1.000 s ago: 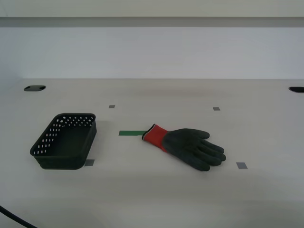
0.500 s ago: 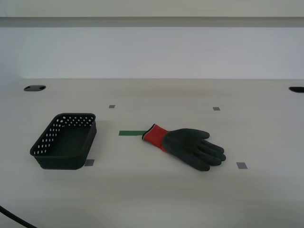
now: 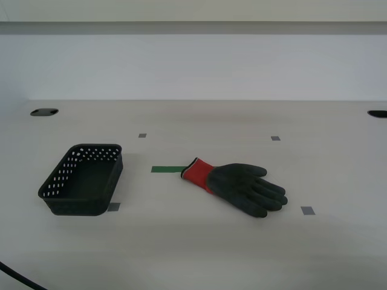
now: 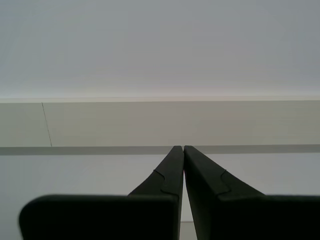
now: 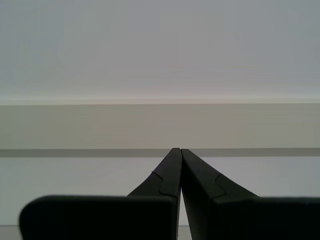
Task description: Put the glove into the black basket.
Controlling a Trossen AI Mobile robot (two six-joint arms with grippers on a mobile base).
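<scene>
The glove (image 3: 237, 183) is dark grey-black with a bright red cuff, the black basket (image 3: 83, 180) has sides dotted with round holes, a green tape strip (image 3: 168, 169) and small grey squares (image 3: 308, 210) mark the pale table (image 3: 199, 241), and my first gripper (image 5: 179, 155) and my second gripper (image 4: 183, 151) are both black against a white wall.

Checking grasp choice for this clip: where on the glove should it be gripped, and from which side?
Probably from above, at the red cuff. The glove lies flat on the table, its cuff toward the black basket, so nothing stands up for a sideways grip. The cuff is narrower than the palm, which should suit closing fingers.
</scene>
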